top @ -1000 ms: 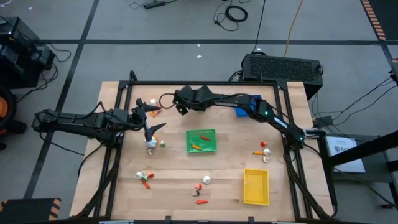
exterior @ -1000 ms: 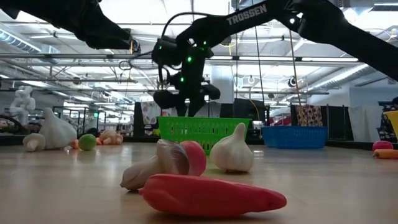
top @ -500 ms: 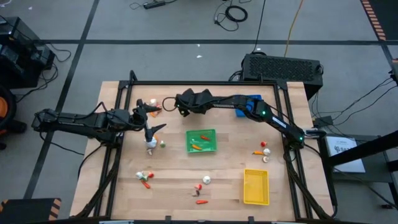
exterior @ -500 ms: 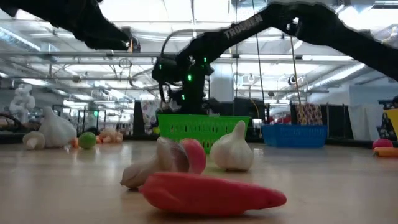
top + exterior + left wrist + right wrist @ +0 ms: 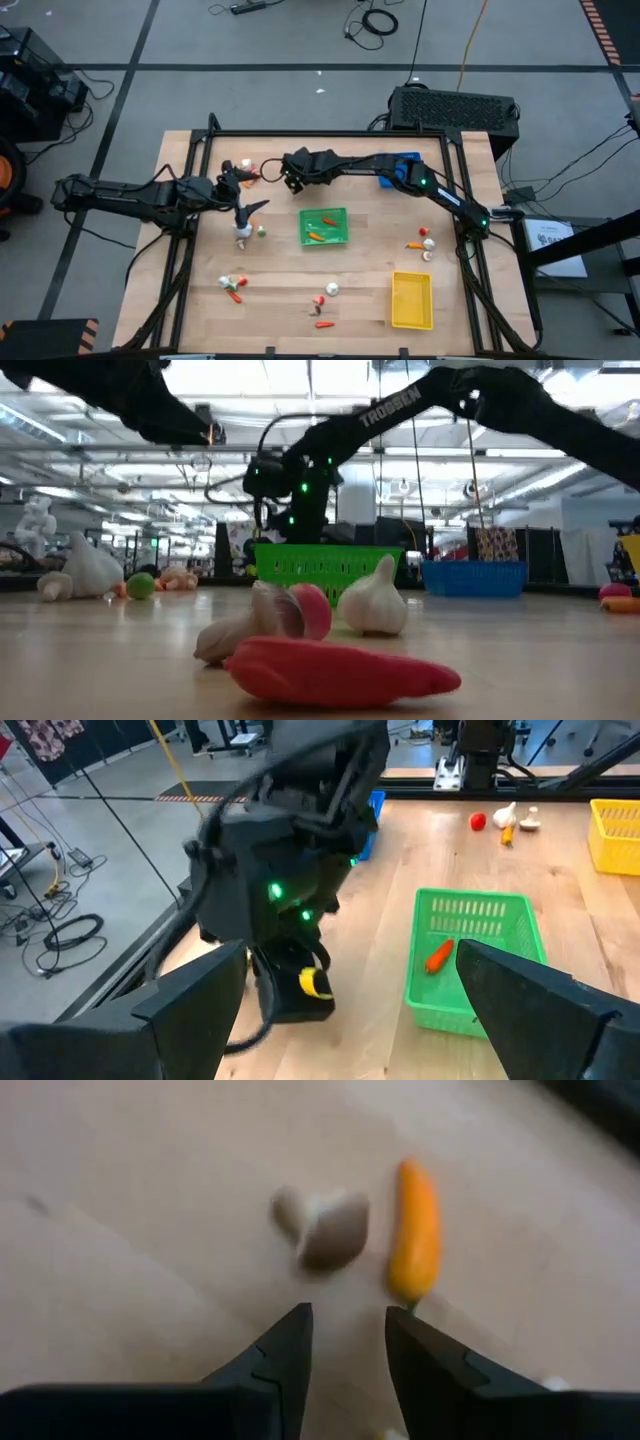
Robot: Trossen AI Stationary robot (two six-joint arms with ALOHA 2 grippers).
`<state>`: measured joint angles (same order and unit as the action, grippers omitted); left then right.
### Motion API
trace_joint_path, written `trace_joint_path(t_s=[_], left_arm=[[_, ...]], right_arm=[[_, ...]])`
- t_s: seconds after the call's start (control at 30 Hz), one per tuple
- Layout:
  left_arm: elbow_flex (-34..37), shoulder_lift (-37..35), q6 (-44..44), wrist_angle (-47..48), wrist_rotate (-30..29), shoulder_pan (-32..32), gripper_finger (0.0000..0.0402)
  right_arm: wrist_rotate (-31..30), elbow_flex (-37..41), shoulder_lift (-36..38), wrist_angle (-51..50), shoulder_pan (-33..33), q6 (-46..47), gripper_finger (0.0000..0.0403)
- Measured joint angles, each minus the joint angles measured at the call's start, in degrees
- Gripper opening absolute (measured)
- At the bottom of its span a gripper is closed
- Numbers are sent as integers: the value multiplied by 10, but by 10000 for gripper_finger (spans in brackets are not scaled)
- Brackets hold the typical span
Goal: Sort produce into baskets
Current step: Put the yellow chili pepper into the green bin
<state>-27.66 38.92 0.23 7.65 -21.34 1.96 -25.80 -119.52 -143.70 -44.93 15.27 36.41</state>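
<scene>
the right gripper (image 5: 345, 1342), fingers slightly parted and empty, hangs over a small orange toy pepper (image 5: 414, 1230) and pale toy mushroom (image 5: 322, 1228), apparently lining up a pick for the green plastic mesh basket (image 5: 325, 227). the left gripper (image 5: 246, 195) waits wide open, empty.

light: bright overhead, ceiling glare low view | blur: right wrist view | shadows: soft

Table (image 5: 290, 290): pale wood top with a black frame along its edges.
Floor (image 5: 250, 90): grey, crossed by dark lines, with loose cables.
Black box (image 5: 455, 108): on the floor just beyond the table's far edge.
Ceiling lights (image 5: 120, 460): long bright strips across a large hall.
</scene>
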Motion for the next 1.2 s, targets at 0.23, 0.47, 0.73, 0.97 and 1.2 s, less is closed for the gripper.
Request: trace_joint_path(t_s=[0.23,0.47,0.73,0.97,1.2], left_arm=[[0,13,1,-10,-2,-1,365],[0,20,3,-13,-4,-1,365],[0,23,1,-11,-4,-1,365],[0,41,-4,-10,-4,-1,365],[0,57,-4,-11,-4,-5,365]], right_arm=[[-27,12,0,22,-7,10,96],[-33,13,4,-11,-11,33,78],[-24,13,10,-24,-2,55,77],[-44,15,44,-56,-11,44,77],[-54,13,58,-39,-9,5,65]])
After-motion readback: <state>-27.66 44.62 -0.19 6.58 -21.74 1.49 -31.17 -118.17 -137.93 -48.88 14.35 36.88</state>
